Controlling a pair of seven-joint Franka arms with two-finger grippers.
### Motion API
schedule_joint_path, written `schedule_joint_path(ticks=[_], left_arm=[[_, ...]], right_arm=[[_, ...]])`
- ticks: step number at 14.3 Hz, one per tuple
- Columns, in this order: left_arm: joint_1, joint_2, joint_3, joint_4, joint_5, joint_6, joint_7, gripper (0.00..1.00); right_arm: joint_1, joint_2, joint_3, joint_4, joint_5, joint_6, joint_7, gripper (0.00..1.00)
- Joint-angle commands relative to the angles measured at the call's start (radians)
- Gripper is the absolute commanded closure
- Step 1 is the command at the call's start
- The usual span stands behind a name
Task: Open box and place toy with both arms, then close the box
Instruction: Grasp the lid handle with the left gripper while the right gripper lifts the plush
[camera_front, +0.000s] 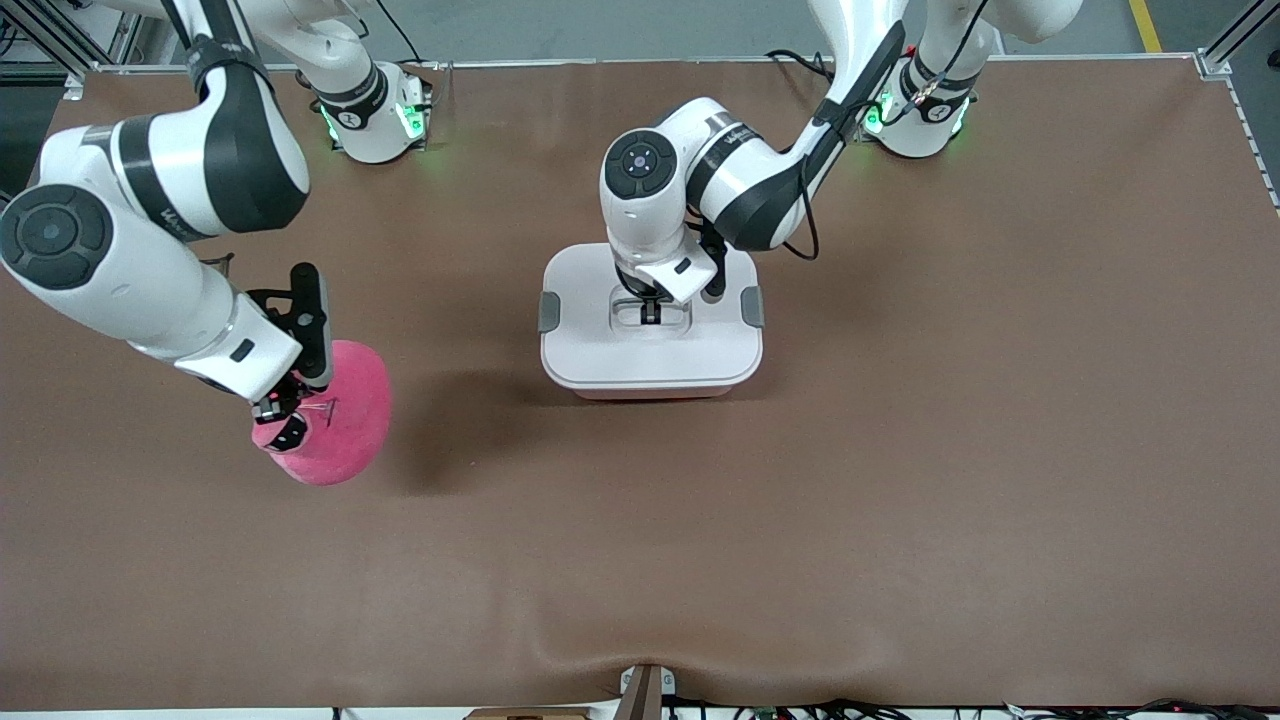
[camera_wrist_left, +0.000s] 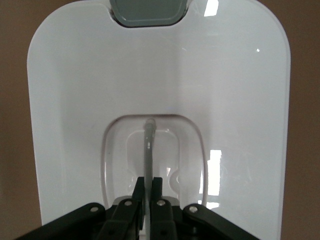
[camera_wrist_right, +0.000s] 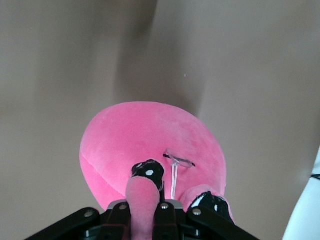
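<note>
1. The left gripper (camera_wrist_left: 147, 192) is clamped on the thin handle (camera_wrist_left: 148, 150) in the lid's (camera_front: 600, 345) recess, likely so the lid can be lifted straight off.
2. The right gripper (camera_wrist_right: 150, 200) pinches a floppy part of the toy (camera_front: 340, 420), holding it ready off toward the right arm's end.
3. From the box (camera_front: 650, 385), the toy sits at about eight o'clock, well apart.
4. Count: one box, one toy, two grey clips (camera_front: 549, 311), two arms.

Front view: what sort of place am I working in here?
Most likely a robotics lab or test cell, not a home. A brown mat covers the table, two arm bases with green lights are bolted along one edge, and cables and aluminium framing sit around the edges.
</note>
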Motion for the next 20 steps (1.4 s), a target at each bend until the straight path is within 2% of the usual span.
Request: schedule_joint_path(ticks=[1,8,13,17,20], left_arm=[[-0.008,-0.022,0.004,-0.014,0.011,0.000,-0.018,1.00],[-0.008,-0.043,0.004,-0.010,0.011,-0.012,-0.015,1.00],[-0.011,-0.052,0.004,-0.004,0.012,-0.012,-0.012,1.00],[-0.007,-0.054,0.006,-0.004,0.038,-0.012,0.000,1.00],[-0.005,-0.054,0.004,-0.004,0.057,-0.011,0.000,1.00]], right_arm=[[0.018,-0.056,-0.002,0.000,-0.016,-0.032,-0.017,1.00],[0.043,-0.119,-0.004,-0.009,-0.031,-0.138,-0.023,1.00],[0.117,-0.130,-0.005,-0.032,-0.063,-0.143,-0.010,1.00],[0.210,-0.152,-0.004,-0.061,-0.160,-0.144,0.042,1.00],[0.247,-0.159,-0.004,-0.086,-0.201,-0.170,0.103,1.00]])
